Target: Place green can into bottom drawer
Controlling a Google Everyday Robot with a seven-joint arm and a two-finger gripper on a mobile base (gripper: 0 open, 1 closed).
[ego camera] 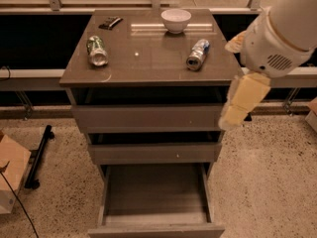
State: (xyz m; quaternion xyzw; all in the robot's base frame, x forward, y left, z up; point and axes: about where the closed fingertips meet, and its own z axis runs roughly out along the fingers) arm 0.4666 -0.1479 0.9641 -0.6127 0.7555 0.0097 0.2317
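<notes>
The green can [97, 50] lies on its side on the left part of the cabinet top [143, 63]. The bottom drawer [156, 195] is pulled out wide at floor level, with nothing showing inside. My gripper [241, 103], a cream-coloured piece hanging down from the white arm [277, 38], is at the cabinet's right edge, higher than the top drawer. It is far to the right of the green can and holds nothing that I can see.
A silver-and-blue can [198, 54] lies at the right of the cabinet top, a white bowl [176, 20] at the back and a small dark object [110, 22] at the back left. The two upper drawers [148, 117] stand slightly out. A cardboard box [10, 175] and a black stand [39, 155] are on the floor at left.
</notes>
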